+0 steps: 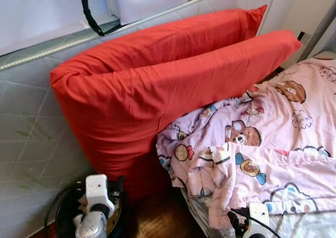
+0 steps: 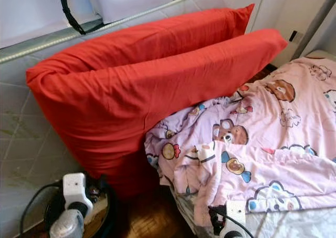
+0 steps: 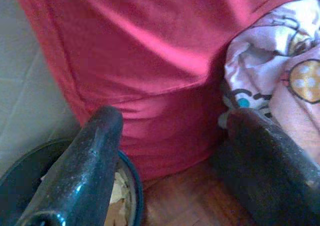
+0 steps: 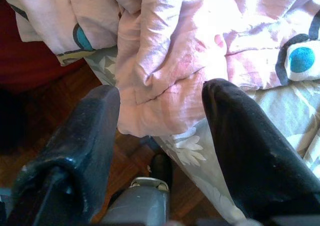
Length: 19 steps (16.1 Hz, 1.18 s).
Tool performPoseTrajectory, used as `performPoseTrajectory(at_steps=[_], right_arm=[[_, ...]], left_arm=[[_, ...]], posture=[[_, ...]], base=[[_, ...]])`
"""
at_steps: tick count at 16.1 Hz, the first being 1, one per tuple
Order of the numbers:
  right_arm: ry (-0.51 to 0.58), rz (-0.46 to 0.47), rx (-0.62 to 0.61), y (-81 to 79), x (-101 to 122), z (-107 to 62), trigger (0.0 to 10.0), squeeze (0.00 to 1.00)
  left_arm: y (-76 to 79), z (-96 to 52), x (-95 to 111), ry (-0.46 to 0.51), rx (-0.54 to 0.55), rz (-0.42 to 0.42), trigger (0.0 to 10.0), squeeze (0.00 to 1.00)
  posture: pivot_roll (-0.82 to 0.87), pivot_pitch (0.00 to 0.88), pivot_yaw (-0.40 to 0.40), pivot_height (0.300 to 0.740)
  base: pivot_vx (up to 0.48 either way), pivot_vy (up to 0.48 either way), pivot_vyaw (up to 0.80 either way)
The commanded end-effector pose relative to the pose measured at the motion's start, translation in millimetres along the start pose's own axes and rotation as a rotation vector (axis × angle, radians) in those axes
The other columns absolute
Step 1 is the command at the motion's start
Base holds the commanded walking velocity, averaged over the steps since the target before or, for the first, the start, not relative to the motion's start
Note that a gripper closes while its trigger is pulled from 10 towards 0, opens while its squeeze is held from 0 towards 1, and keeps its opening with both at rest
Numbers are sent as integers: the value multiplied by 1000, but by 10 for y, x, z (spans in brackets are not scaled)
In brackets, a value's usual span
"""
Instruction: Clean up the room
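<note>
One big red cushion (image 1: 157, 91), folded over on itself, leans against an upright grey mattress (image 1: 26, 138). To their right a crumpled pink cartoon-print blanket (image 1: 273, 143) lies on a bed, its edge hanging over the side. My left gripper (image 3: 174, 117) is open, low beside a dark round bin (image 3: 135, 186), and faces the foot of the cushion. My right gripper (image 4: 164, 90) is open and empty, just below the blanket's hanging edge (image 4: 165, 61).
The bin (image 1: 65, 206) on the wooden floor (image 1: 157, 217) holds scraps of paper. A black strap (image 1: 86, 12) hangs over the mattress top. A patterned grey sheet (image 1: 304, 225) covers the bed under the blanket. The floor gap between bin and bed is narrow.
</note>
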State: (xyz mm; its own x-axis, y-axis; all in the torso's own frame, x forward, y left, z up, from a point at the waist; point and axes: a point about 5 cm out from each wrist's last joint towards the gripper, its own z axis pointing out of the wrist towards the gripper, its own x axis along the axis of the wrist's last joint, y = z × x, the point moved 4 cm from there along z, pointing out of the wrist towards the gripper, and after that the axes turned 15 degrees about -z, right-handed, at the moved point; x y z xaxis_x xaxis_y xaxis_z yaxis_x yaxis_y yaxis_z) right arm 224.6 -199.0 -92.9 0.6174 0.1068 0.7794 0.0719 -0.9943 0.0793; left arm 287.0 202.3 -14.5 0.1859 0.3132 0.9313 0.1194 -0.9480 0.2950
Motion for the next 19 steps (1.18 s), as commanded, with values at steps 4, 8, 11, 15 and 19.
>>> performPoseTrajectory(at_steps=[4,8,11,15,19], right_arm=[[13,31,-11,5,-62,-46,10000,0],[17,25,-25,21,-76,-61,10000,0],[16,22,-22,19,-81,-63,10000,0],[0,-7,-20,24,-101,-66,10000,0],[57,1,-41,55,-34,-76,10000,0]], left_arm=[[30,-135,8,46,-28,19,10000,0],[8,-209,78,75,-34,41,10000,0],[28,-226,120,85,-50,47,10000,0],[167,-177,201,114,-80,43,10000,0],[213,-232,236,134,-91,45,10000,0]], posture=[[31,133,29,740],[35,123,28,740],[34,107,30,740],[34,91,27,740],[36,89,25,740]], base=[[0,0,0],[0,0,0],[0,0,0],[0,0,0],[0,0,0]])
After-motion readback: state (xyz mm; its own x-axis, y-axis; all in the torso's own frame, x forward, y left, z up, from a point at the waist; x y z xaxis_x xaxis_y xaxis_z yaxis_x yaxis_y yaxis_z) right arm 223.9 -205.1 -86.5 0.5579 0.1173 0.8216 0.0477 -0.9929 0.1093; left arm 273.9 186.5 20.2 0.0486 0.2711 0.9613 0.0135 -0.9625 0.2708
